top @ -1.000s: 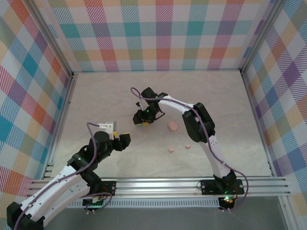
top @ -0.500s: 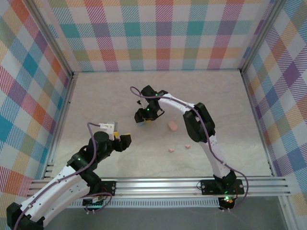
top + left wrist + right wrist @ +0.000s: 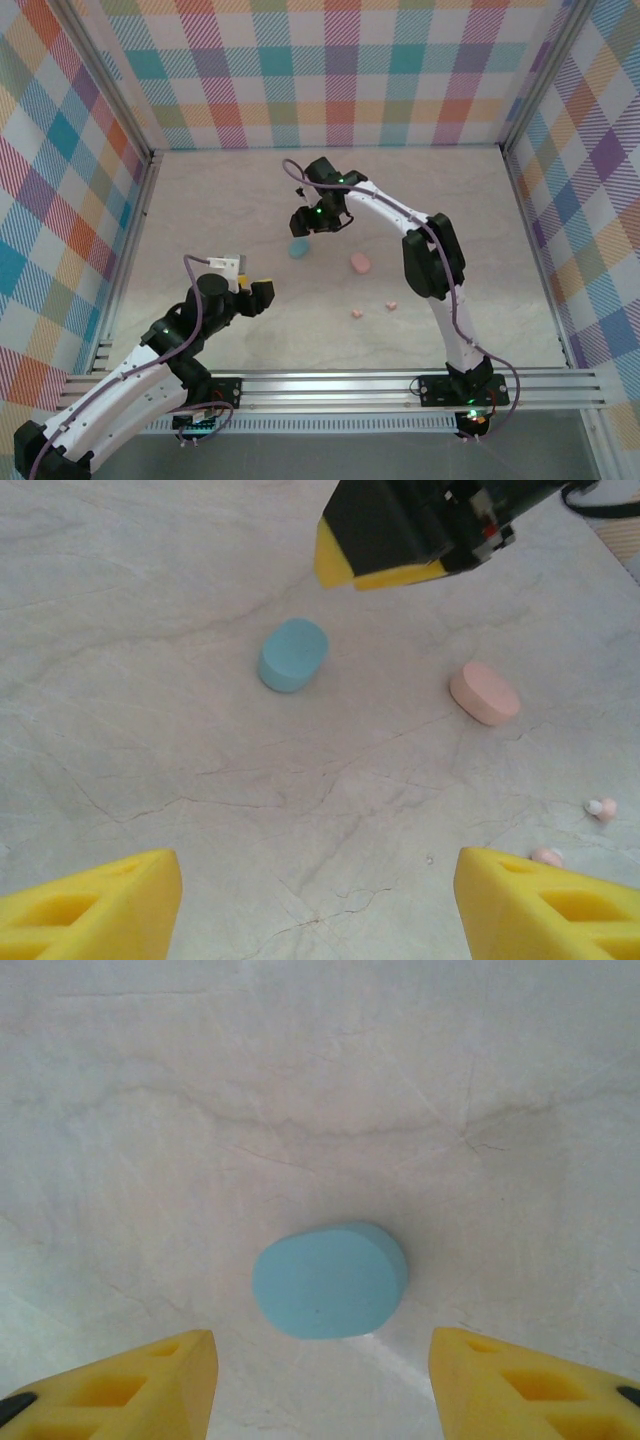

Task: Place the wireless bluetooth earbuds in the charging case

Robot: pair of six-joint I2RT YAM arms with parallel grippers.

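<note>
**Q:** Which containers lie on the table (image 3: 200, 200)?

**A:** There are two oval cases. The blue case (image 3: 299, 249) rests flat on the marbled surface. The pink case (image 3: 361, 263) lies near it, toward the right arm's side, and the two do not touch. Neither case shows an opening, so what is inside cannot be told.

**Q:** Where are the earbuds?

**A:** Two pink earbuds (image 3: 357, 313) (image 3: 392, 305) lie on the bare table, outside both cases. They are on the near side of the pink case and a little apart from each other.

**Q:** How do the pincers stand?

**A:** The right gripper (image 3: 312, 221) hangs just beyond the blue case. In its wrist view (image 3: 320, 1380) the yellow fingertips (image 3: 150, 1380) are spread wide with nothing between them, and the blue case (image 3: 330, 1280) lies on the table ahead of them, untouched. The left gripper (image 3: 256, 291) is a short way from the blue case, on its near left side. Its jaws are likewise released and empty (image 3: 320, 900). Its view faces the blue case (image 3: 293, 654), the pink case (image 3: 484, 692) and the earbuds (image 3: 601, 807).
</note>
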